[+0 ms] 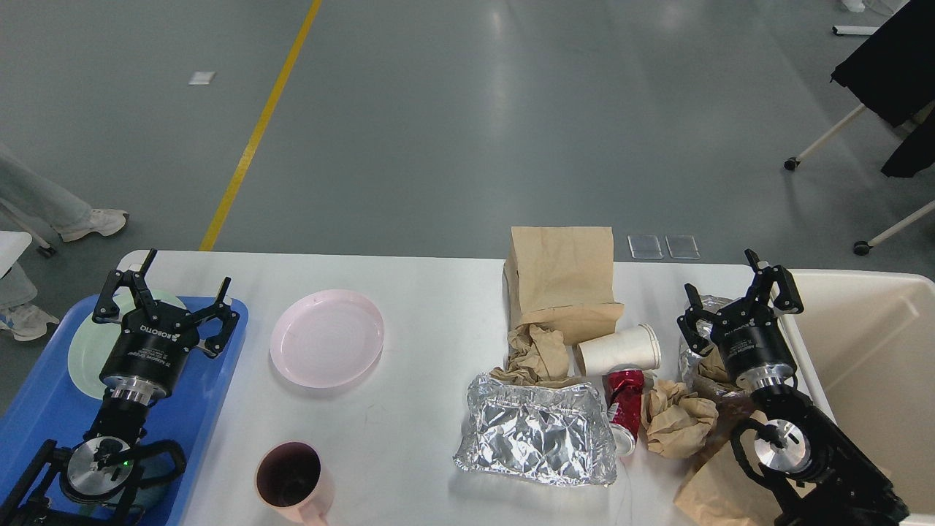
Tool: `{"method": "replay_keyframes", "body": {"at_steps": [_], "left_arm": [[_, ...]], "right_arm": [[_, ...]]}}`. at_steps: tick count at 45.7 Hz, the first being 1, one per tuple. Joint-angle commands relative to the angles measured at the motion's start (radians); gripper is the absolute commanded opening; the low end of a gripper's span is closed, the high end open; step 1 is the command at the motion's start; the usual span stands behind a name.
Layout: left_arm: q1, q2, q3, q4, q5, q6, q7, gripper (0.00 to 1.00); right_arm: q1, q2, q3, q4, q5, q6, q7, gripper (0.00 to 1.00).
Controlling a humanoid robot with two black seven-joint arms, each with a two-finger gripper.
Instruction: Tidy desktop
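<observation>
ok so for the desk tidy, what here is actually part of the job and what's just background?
Part of the job:
- desktop
- pink plate, pink mug
- paper bag, paper cup, red can, foil tray, crumpled paper
- blue tray holding green plate
- beige bin

Just background:
- yellow floor line
- white rolling stand
- bystander's shoe

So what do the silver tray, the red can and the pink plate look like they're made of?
Silver tray: thin aluminium foil, shiny and heavily creased. Red can: likely thin metal, glossy, crushed, bare silver end showing. Pink plate: probably plastic, smooth with a soft sheen; ceramic can't be ruled out.
</observation>
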Motion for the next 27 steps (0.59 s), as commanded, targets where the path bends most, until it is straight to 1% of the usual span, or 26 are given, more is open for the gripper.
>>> {"method": "replay_keyframes", "body": {"at_steps": [1,4,12,16,18,21,27], "left_arm": [[0.000,-0.001,-0.001,0.006,-0.002,0.005,-0.003,0.97],[-0.001,-0.002,-0.005,0.006,-0.002,0.013,-0.014,0.97],[-0.004,0.001,0.001,0.008,0.001,0.022,-0.010,0.97],[-0.006,0.023,0.025,0.003,0.001,0.023,-0.017,0.97],[-0.009,0.069,0.073,0.000,-0.001,0.023,-0.020,0.97],[-0.022,0.184,0.191,0.000,-0.008,0.023,-0.023,0.97],[-0.168,0.388,0.516,0.005,-0.097,0.023,-0.052,0.97]], "right_arm": [[0.000,0.000,0.000,0.001,0.000,0.000,0.000,1.00],[0.000,0.000,0.000,0.000,0.000,0.000,0.000,1.00],[0.000,0.000,0.000,0.000,0.001,0.000,0.000,1.00],[0.000,0.000,0.000,0.000,0.000,0.000,0.000,1.00],[-0.002,0.000,0.000,0.001,0.000,0.000,0.000,1.00],[0.000,0.000,0.000,0.001,0.000,0.000,0.000,1.00],[0.000,0.000,0.000,0.000,0.000,0.000,0.000,1.00]]}}
